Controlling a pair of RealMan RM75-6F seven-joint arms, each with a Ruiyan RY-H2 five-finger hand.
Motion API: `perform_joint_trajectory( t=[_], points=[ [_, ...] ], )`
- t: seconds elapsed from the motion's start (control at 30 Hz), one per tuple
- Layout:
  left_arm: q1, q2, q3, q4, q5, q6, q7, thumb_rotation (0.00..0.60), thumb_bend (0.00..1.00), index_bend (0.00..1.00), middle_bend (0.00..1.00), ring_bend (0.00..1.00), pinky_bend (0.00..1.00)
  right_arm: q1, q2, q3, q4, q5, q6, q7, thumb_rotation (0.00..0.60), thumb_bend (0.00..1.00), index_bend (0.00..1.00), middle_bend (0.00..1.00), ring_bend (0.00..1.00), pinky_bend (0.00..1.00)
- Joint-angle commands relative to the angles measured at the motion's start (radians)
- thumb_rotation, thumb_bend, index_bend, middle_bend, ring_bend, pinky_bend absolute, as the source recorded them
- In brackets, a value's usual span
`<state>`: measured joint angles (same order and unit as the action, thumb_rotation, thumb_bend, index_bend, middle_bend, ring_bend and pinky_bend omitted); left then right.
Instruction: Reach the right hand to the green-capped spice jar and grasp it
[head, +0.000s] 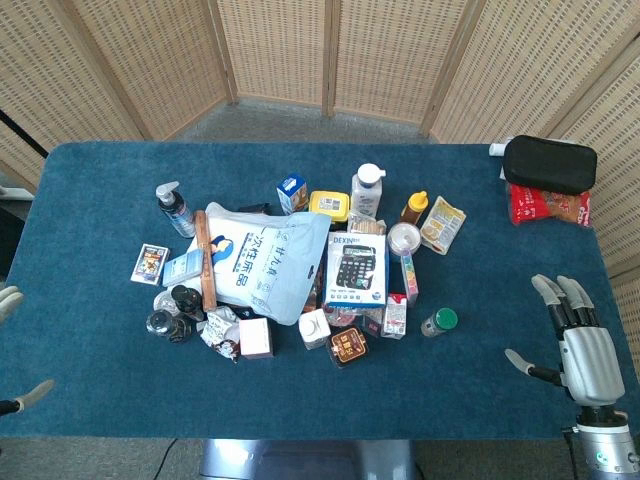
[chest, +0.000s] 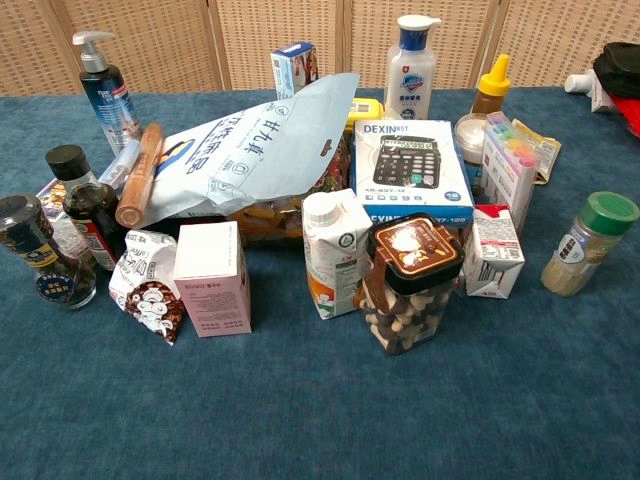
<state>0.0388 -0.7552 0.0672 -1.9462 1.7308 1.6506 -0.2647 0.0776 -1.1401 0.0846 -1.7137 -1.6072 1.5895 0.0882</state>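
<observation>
The green-capped spice jar (head: 439, 322) stands upright on the blue table, at the right edge of the pile of goods; in the chest view the spice jar (chest: 590, 242) is at the far right, holding pale powder. My right hand (head: 574, 335) hovers open, fingers spread, near the table's front right, well to the right of the jar and apart from it. Only fingertips of my left hand (head: 14, 345) show at the left edge, spread with nothing in them. The chest view shows neither hand.
A small red-and-white carton (head: 396, 315) stands just left of the jar, a calculator box (head: 357, 267) behind it. A black pouch (head: 549, 163) and red packet (head: 548, 205) sit at the far right. Bare cloth (head: 500, 300) separates jar and right hand.
</observation>
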Motion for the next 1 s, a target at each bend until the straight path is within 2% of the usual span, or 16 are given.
perform_joint_trajectory(
  t=[0.03,0.27,0.4,0.6,0.8,1.0],
  points=[
    [0.000,0.000,0.000,0.000,0.000,-0.001,0.002,0.600,0.00,0.00,0.00,0.00,0.00,0.003,-0.004,-0.002,0.003,0.001,-0.008,-0.002,0.600,0.00,0.00,0.00,0.00,0.00],
    [-0.003,-0.003,-0.002,-0.006,-0.005,-0.007,0.013,0.600,0.00,0.00,0.00,0.00,0.00,0.014,-0.006,-0.014,0.005,0.012,-0.047,0.043,0.600,0.00,0.00,0.00,0.00,0.00],
    [-0.006,-0.003,-0.003,-0.008,-0.011,-0.012,0.014,0.600,0.00,0.00,0.00,0.00,0.00,0.031,-0.011,-0.030,0.012,0.015,-0.097,0.131,0.600,0.00,0.00,0.00,0.00,0.00],
    [-0.006,-0.004,-0.005,-0.010,-0.017,-0.012,0.017,0.600,0.00,0.00,0.00,0.00,0.00,0.071,-0.054,-0.058,0.079,0.015,-0.191,0.245,0.600,0.00,0.00,0.00,0.00,0.00],
    [-0.008,-0.004,-0.008,-0.010,-0.028,-0.017,0.017,0.600,0.00,0.00,0.00,0.00,0.00,0.111,-0.087,-0.054,0.121,0.049,-0.270,0.352,0.600,0.00,0.00,0.00,0.00,0.00],
    [-0.013,-0.004,-0.010,-0.009,-0.035,-0.027,0.013,0.600,0.00,0.00,0.00,0.00,0.00,0.153,-0.135,-0.038,0.153,0.086,-0.339,0.376,0.600,0.00,0.00,0.00,0.00,0.00]
  ],
)
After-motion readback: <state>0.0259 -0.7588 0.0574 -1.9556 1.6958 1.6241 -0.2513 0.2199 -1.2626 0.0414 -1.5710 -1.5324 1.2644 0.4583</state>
